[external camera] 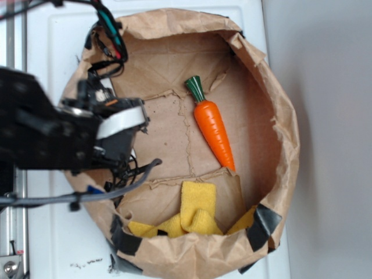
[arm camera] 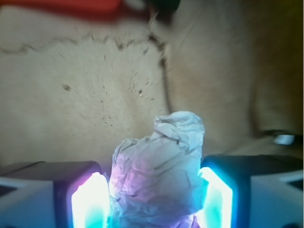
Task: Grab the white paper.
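Observation:
The white paper (arm camera: 161,166), a crumpled off-white wad, fills the gap between my gripper's (arm camera: 154,194) two glowing pads in the wrist view. The left pad (arm camera: 90,202) and the right pad (arm camera: 216,199) both press against its sides, so the gripper is shut on it. The wad's top pokes out past the fingertips, over the brown floor of the bag (arm camera: 71,95). In the exterior view the black arm (external camera: 64,133) hangs over the left part of the bag and hides the paper and the fingers.
An orange carrot (external camera: 214,129) with a green top lies inside the brown paper bag (external camera: 285,133), right of centre. A yellow cloth (external camera: 196,212) is bunched at the bag's near wall. Black tape (external camera: 264,224) patches the rim. Cables (external camera: 110,35) run over the bag's upper left.

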### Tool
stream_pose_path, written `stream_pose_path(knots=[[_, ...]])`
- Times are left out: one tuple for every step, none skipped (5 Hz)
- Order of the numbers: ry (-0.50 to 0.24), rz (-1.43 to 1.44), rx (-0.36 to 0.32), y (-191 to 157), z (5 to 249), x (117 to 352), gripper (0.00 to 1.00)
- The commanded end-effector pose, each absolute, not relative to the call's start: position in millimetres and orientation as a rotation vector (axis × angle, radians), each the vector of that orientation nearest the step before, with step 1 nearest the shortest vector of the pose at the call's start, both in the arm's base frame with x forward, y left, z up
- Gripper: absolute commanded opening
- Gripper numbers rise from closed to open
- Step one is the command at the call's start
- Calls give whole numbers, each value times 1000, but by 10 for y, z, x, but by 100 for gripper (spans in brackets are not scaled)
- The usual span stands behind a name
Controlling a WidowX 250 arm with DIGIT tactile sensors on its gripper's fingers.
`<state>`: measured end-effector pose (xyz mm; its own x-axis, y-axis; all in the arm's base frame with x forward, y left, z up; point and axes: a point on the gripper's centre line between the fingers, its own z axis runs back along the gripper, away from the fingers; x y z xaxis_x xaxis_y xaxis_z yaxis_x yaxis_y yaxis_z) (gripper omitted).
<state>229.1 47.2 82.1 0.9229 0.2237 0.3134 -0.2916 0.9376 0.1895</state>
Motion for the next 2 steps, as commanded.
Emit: stream_pose_path(knots=[[-391,352,312,495,1659,2389,0],[-447,410,377,466,1790,2405,0]])
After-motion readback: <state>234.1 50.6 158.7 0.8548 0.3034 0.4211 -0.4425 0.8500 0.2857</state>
